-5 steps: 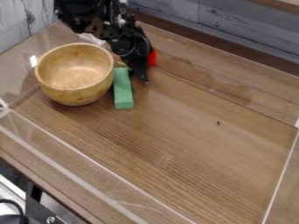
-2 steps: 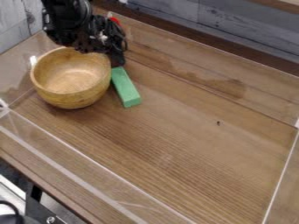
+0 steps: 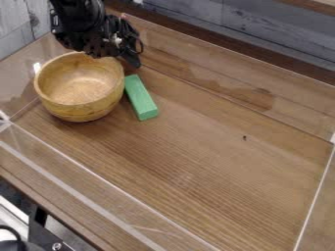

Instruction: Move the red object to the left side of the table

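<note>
Red object hidden beyond round, tan wooden bowl point(image 3: 81, 88).

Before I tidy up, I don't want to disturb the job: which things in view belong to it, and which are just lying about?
For the job:
- table
- robot arm
- red object, which I can't make out now

Just lying about:
- wooden bowl
- green block

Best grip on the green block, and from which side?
Probably from straight above, closing across the narrow width of the green block, toward its near end: it lies flat and elongated, and its far end sits close beside the bowl.
</note>
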Available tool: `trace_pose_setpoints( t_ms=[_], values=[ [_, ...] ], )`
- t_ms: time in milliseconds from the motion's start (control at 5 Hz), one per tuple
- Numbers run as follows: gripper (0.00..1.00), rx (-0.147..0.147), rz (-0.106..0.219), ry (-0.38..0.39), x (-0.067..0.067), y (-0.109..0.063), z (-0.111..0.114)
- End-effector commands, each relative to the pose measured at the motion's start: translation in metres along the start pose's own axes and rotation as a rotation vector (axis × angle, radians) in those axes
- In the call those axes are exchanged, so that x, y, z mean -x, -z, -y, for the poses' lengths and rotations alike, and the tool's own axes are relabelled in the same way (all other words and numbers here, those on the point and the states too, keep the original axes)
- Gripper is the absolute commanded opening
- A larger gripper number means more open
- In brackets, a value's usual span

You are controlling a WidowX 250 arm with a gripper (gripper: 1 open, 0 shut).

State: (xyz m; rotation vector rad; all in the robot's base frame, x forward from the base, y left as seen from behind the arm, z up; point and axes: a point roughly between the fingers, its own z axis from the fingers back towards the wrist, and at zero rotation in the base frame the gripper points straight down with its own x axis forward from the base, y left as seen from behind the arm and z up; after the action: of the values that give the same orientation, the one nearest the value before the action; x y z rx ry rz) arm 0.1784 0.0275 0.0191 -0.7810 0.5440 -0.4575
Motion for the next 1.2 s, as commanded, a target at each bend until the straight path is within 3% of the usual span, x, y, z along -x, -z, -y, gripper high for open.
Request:
trace_pose_setpoints(
  t_ms=[0, 200, 400, 1000],
  values=[
    [1.00, -0.053, -0.018, 0.015, -0.018, -0.012, 0.000],
    [1.00, -0.048, -0.030, -0.003, -0.022, -0.016, 0.001],
    [0.00, -0.046, -0.038, -0.008, -0.025, -0.018, 0.000],
    [0.00, -0.019, -0.102, -0.016, -0.036, -0.014, 0.006]
  ],
)
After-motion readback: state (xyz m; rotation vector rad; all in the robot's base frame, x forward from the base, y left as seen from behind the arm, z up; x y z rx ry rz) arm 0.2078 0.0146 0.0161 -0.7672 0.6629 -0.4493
